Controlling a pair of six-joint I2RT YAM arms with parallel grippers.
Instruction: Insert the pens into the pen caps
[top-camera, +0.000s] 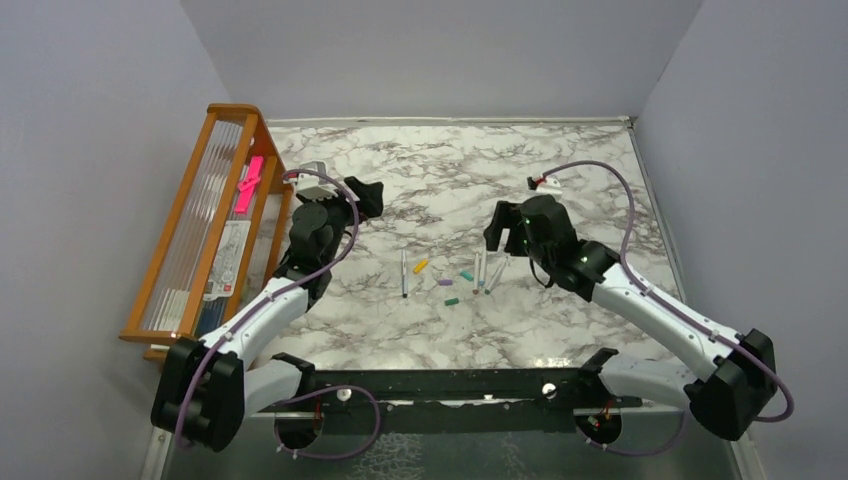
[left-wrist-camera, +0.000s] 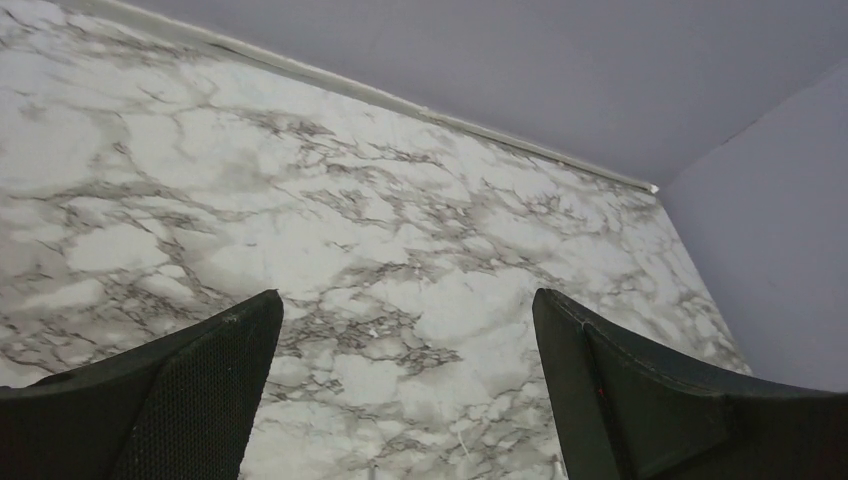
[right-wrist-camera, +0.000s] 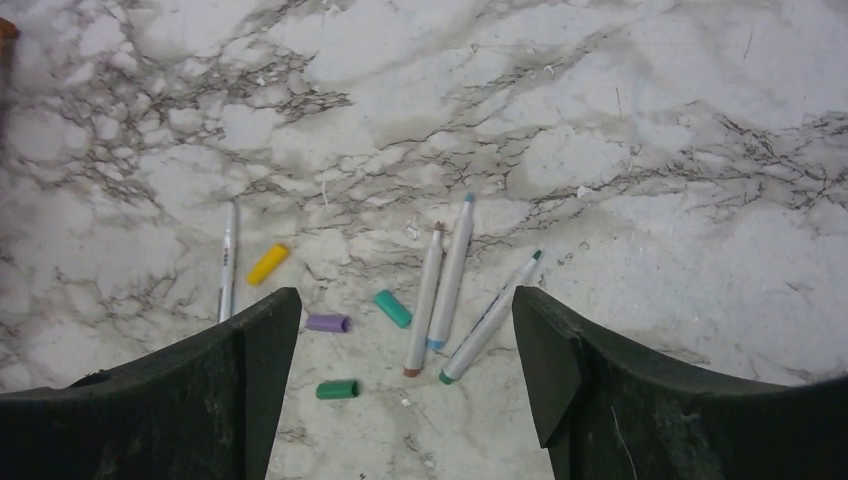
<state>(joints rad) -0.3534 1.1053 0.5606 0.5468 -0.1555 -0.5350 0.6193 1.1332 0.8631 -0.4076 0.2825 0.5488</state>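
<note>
Four white-grey pens lie on the marble table. One pen lies alone at the left, also in the right wrist view. Three pens lie together: brown-ended, blue-ended, green-ended. The caps lie loose between them: orange, pale purple, teal, green. My right gripper is open and empty, above and just behind the three pens. My left gripper is open and empty over bare marble, back-left of the pens.
A wooden rack stands along the left edge of the table, with a bright pink strip on it. Grey walls enclose the table on three sides. The left wrist view shows marble and the far and right walls.
</note>
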